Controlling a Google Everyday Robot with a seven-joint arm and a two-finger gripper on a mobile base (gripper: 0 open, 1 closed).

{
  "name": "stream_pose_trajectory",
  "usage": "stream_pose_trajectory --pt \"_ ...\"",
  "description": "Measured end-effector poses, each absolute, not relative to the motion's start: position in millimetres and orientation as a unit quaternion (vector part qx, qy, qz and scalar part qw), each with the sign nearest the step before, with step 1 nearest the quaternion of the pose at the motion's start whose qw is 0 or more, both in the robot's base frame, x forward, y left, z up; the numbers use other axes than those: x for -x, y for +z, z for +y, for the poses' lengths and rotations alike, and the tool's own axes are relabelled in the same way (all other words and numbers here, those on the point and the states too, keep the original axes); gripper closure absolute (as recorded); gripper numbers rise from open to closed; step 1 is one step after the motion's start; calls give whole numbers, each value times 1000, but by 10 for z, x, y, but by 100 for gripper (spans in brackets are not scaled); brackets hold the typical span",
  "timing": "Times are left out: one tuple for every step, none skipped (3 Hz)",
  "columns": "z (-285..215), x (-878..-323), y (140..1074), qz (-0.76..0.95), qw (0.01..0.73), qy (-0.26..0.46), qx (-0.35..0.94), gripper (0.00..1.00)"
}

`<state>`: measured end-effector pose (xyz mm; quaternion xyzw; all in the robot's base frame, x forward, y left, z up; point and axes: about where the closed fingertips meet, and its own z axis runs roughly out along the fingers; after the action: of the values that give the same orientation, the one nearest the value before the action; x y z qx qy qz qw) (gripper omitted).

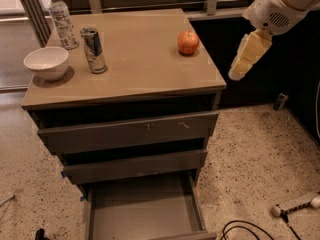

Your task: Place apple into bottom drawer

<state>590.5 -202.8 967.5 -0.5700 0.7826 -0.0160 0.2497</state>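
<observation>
Red-orange apple sits near the counter's back-right corner. Cream gripper hangs off the right edge, apart from the apple. I cannot tell its grip; bottom drawer open.

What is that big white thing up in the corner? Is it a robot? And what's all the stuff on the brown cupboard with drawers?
Yes, it is a robot's arm. The pale yellowish piece at its end is the gripper, the robot's "hand". It hangs in the air to the right of the cabinet and carries nothing.

There is only one picture, looking down from above. Where the camera sits, I cannot tell.

On the cabinet top lie an apple near the right side, and on the left a white bowl, a drink can and a water bottle.

The bottom drawer is pulled open, with nothing showing inside. The apple is meant to go in there.
</observation>
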Motion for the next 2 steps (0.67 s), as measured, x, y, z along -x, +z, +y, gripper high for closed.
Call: stream_pose_trajectory --pt "-2032 -6042 9793 780 267 -19 566 0" --pt "-2030 -6060 9768 781 264 -22 565 0"
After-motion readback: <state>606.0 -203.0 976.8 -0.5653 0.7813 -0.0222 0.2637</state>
